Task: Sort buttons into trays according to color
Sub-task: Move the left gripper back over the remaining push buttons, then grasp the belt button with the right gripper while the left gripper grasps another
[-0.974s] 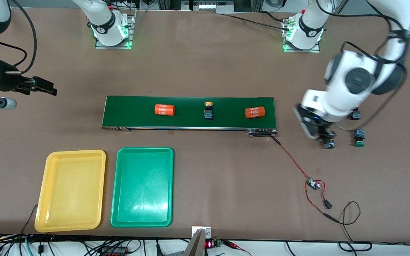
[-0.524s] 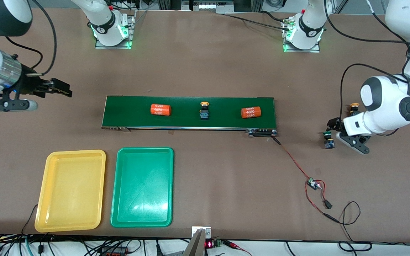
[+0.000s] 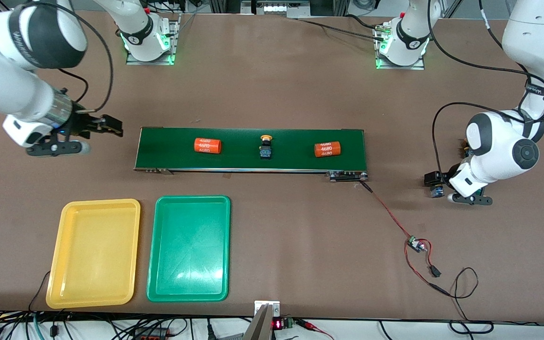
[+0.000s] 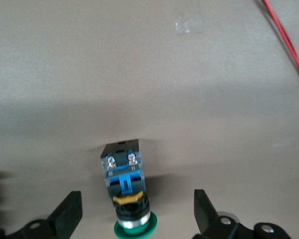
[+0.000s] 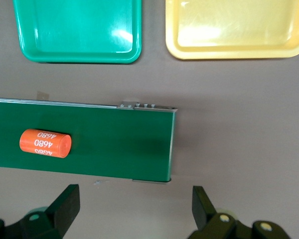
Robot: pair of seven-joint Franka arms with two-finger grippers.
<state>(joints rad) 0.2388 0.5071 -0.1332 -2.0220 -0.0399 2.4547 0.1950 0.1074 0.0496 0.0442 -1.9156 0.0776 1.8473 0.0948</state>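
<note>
Since a second ago the right gripper (image 3: 111,126) has swung in from the table's edge to hang by the right arm's end of the belt (image 3: 250,149), fingers spread and empty, while the left gripper (image 3: 435,181) has dropped low around a green button (image 4: 128,191) lying on the table, fingers wide on either side without touching it. A yellow button (image 3: 265,146) sits mid-belt between two orange cylinders (image 3: 207,145). The yellow tray (image 3: 93,252) and green tray (image 3: 189,248) lie side by side, nearer the camera.
</note>
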